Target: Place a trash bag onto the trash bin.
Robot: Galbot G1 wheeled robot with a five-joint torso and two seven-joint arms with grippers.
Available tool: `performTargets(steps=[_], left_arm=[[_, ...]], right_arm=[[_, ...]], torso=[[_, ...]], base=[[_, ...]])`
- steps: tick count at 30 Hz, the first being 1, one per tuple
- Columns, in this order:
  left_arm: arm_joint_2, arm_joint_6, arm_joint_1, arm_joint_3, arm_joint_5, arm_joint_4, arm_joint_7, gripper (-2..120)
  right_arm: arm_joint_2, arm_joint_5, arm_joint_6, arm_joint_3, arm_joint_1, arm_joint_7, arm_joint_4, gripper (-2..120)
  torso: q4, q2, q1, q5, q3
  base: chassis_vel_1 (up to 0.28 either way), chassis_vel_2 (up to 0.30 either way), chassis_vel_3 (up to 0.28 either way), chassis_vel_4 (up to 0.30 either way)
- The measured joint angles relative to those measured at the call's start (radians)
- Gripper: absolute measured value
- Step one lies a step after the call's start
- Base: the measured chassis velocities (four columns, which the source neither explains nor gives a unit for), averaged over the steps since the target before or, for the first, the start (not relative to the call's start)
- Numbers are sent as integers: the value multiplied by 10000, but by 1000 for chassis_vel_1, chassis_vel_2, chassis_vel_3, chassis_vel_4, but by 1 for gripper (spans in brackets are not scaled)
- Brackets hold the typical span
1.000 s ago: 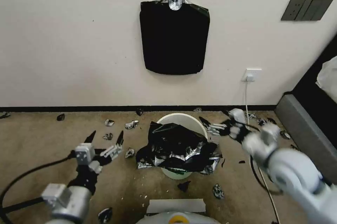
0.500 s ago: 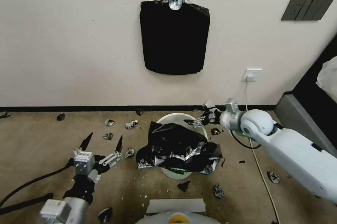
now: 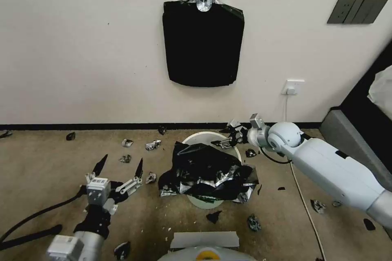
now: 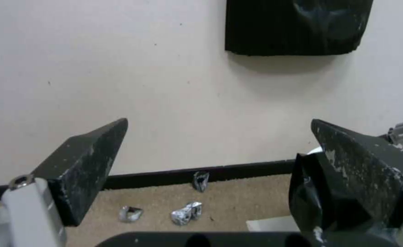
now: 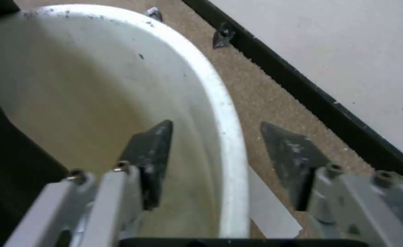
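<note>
My right wrist camera shows the right tool (image 5: pixel 215 132) spread astride the trash bin (image 5: pixel 229 137) rim; left tool (image 3: pixel 120 163) also spread.

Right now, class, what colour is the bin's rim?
White; the bin rim shows best in the right wrist view.

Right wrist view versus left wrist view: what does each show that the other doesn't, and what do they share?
Right wrist alone: the open right gripper straddling the bin rim, one finger inside, one outside, and the bin's bare interior. Left wrist alone: the open left gripper holding nothing, the slab of bags on the wall, and silvery scraps on the carpet. Shared: the trash bag, wall, black baseboard and carpet.
</note>
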Motion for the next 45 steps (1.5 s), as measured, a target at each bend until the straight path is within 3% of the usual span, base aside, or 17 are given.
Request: performTargets(steps=[10,12,21,24,30,36,45], left_arm=[[8,32,-42,-16,-210,37,-43,100],[4,37,-50,-26,-255,48,-62,100],[4,53,-92,-49,-370,46,-175,100],[15,78,-91,-98,-538,13,-192,100],[168,199,-145,-221,-907,-28,-226,100],[327,308,-244,-231,-1006,-50,-233,100],[408,485,-474,-37,-1067,-72,-255,100]], right_arm=[[96,-11,52,-192,47,0,-156,20],[105,8,68,-195,43,-7,-156,9],[-21,184,94,-197,-56,175,7,7],[-171,588,52,-160,-207,662,294,7],[-701,2398,-767,464,-996,2870,1613,7],[-959,3522,-1123,1003,-1639,4311,2401,7],[-854,5272,-1202,2254,-3366,8149,4656,7]], torso=[[0,0,0,0,0],[0,1,0,-1,0],[0,0,0,0,-1],[0,0,0,0,0],[0,0,-1,2,0],[0,0,-1,2,-1],[0,0,-2,1,-1]], base=[[0,0,0,0],[0,0,0,0],[0,0,0,0],[0,0,0,0],[0,0,0,0],[0,0,0,0],[0,0,0,0]])
